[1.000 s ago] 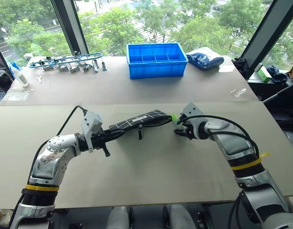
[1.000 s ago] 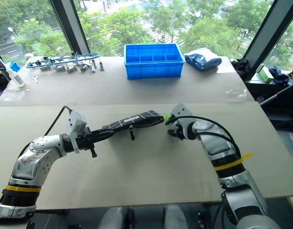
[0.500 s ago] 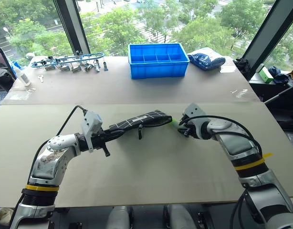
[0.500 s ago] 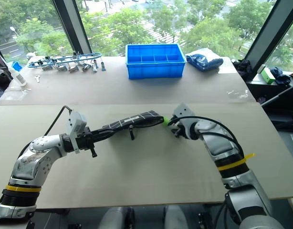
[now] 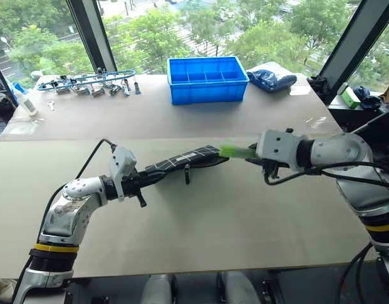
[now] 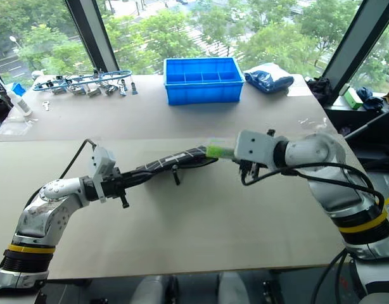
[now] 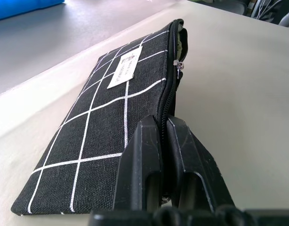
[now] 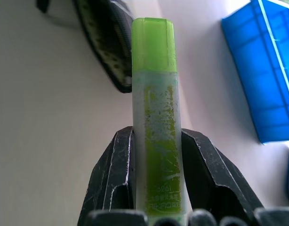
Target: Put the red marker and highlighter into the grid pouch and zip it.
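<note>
The red marker is hidden from sight. At frame centre, the left tool [image 5: 144, 182] is pressed together on the edge of the one grid pouch [image 5: 185, 159], held above the counter [image 5: 201, 228]. The right tool [image 5: 250, 152] pinches the one highlighter [image 5: 231, 151], its tip at the pouch's open mouth. In the upper frame stand one blue bin [image 5: 207, 79], a blue bag [image 5: 274, 78] and a cluster of tools [image 5: 87, 82], too small to count.

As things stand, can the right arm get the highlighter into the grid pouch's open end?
Probably yes: the right gripper holds the highlighter pointed at the grid pouch mouth, nothing between.
</note>
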